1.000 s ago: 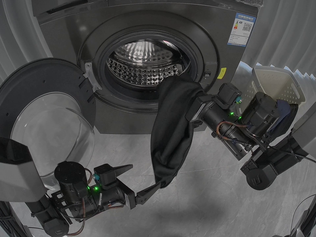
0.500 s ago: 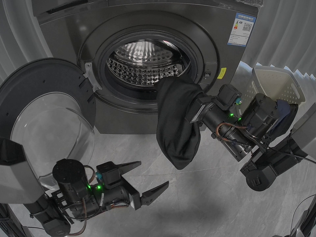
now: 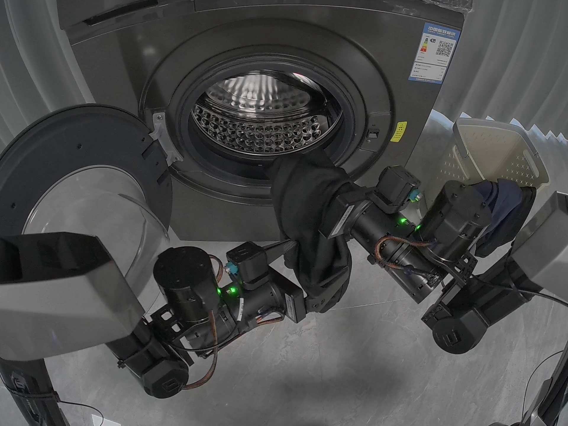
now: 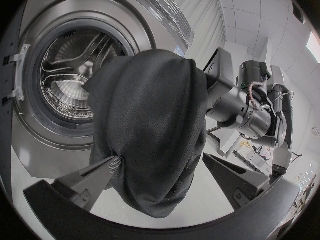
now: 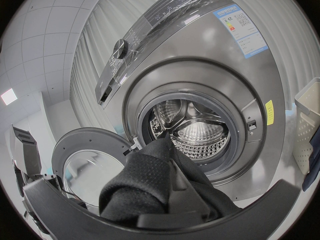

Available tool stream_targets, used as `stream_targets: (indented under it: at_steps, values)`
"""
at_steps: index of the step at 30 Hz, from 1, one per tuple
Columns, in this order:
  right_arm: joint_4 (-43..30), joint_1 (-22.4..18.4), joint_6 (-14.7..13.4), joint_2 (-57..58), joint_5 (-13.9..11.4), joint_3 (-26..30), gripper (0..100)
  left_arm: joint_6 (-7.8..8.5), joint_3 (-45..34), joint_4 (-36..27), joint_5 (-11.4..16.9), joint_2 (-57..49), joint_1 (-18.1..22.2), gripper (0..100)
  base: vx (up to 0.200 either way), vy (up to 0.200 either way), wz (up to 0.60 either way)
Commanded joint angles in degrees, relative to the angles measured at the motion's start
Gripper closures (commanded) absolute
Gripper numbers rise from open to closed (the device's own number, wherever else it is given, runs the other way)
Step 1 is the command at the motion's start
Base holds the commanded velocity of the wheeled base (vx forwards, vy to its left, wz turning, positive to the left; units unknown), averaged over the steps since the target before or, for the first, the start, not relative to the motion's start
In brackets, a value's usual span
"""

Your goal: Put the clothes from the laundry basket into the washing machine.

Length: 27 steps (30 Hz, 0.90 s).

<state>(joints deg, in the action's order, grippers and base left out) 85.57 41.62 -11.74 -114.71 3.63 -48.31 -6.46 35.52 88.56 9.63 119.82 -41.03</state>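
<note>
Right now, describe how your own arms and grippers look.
The left arm and right arm are chains of black cylindrical joints with small green lights and a looped brown braided cable each, plus angular silver-grey shells. The left gripper has black wedge-shaped fingers tapering to textured tips; the right gripper is equally black.

Grey marbled floor tiles (image 3: 367, 350) underfoot, white pleated curtains (image 3: 520, 60) behind, panelled ceiling (image 5: 40, 24), one light panel (image 5: 9, 96) lit.

The left arm reaches forward and low, the left gripper (image 4: 160, 159) with fingers spread wide. The right gripper (image 3: 299, 187), slightly higher, clamps the black garment (image 3: 313, 267).
</note>
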Motion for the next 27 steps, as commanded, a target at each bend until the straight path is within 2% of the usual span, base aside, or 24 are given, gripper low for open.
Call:
stream_targets:
  at_steps: [1, 4, 10, 15, 25, 26, 27]
  values:
    - [0.04, 0.31, -0.04, -0.69, -0.03, 0.06, 100, 0.04, 2.88, 0.03, -0.23, 4.28, -0.10, 0, 0.000, 0.000, 0.00]
    - [0.04, 0.74, -0.04, -0.60, -0.03, 0.15, 100, 0.22, 5.43, -0.06, -0.93, 6.13, 0.60, 0, 0.000, 0.000, 0.00]
    - [0.04, 3.21, 0.05, 0.02, 1.82, 2.08, 100, 0.92, 10.53, -0.06, -4.71, 9.73, 3.86, 0, 0.000, 0.000, 0.00]
    - [0.04, 5.14, 0.05, 1.07, 2.43, 4.01, 100, 0.92, 13.70, -0.06, -5.24, 11.22, 5.53, 0, 0.000, 0.000, 0.00]
    - [0.22, 5.93, -0.13, 1.16, 2.70, 4.45, 100, 0.84, 15.01, -0.06, -5.50, 11.84, 6.40, 0, 0.000, 0.000, 0.00]
    - [0.48, 5.93, -0.13, 1.16, 2.70, 4.45, 100, 0.84, 14.93, -0.06, -5.50, 11.84, 6.49, 100, 0.000, 0.000, 0.00]
    - [0.74, 5.93, -0.13, 1.16, 2.70, 4.45, 100, 0.84, 15.01, -0.06, -5.50, 11.84, 6.49, 100, 0.000, 0.000, 0.00]
